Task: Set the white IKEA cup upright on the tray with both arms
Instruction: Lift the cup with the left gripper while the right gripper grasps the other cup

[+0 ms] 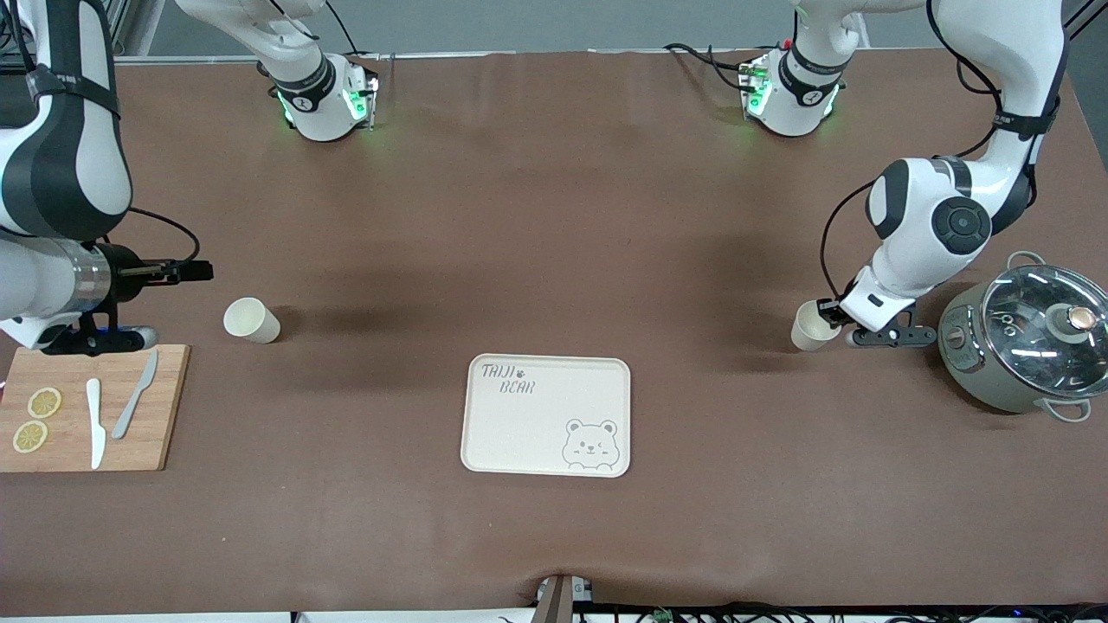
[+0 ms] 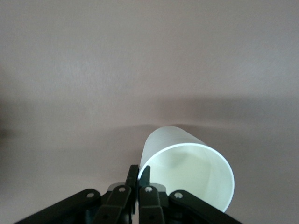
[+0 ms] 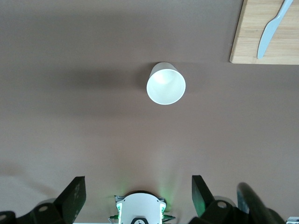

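Two white cups stand upright on the brown table. One cup (image 1: 812, 327) is toward the left arm's end; my left gripper (image 1: 833, 313) is shut on its rim, one finger inside and one outside, as the left wrist view shows (image 2: 138, 170) with the cup's mouth (image 2: 191, 175) facing it. The other cup (image 1: 252, 320) stands toward the right arm's end. My right gripper (image 1: 192, 272) is open and empty in the air beside it; in the right wrist view this cup (image 3: 166, 84) is well ahead of the spread fingers (image 3: 74, 193). The cream tray (image 1: 519, 433) is empty, nearer the front camera.
A wooden cutting board (image 1: 160, 407) with two lemon slices (image 1: 43, 402), a white knife (image 1: 95, 424) and a grey knife (image 1: 134, 405) lies at the right arm's end. A grey-green pot with a glass lid (image 1: 1026, 346) stands at the left arm's end, beside the left gripper.
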Robot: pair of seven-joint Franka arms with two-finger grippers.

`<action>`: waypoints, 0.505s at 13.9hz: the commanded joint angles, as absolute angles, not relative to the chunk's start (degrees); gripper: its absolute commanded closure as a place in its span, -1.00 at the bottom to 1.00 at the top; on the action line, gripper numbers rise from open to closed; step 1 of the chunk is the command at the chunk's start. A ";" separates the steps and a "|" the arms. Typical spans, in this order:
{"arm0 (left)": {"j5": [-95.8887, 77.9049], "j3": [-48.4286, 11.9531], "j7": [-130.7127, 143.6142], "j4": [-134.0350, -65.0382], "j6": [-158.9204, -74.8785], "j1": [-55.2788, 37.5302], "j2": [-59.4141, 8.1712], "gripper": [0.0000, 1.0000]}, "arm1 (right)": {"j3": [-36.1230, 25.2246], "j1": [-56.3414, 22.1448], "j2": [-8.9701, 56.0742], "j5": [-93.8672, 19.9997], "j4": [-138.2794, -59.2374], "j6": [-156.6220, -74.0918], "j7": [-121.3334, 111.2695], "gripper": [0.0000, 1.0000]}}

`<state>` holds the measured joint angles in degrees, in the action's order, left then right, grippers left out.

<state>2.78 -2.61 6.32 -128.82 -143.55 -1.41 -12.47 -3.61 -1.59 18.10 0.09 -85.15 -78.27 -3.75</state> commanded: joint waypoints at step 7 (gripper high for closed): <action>2.02 -2.99 13.51 -108.23 -128.86 -7.55 -18.88 1.00 | -3.16 2.28 22.50 0.97 -85.17 -76.46 -3.25 -1.00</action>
<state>2.77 -2.86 10.09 -115.53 -132.18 -5.73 -14.40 -3.71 1.77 21.98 0.11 -85.94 -76.92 -3.69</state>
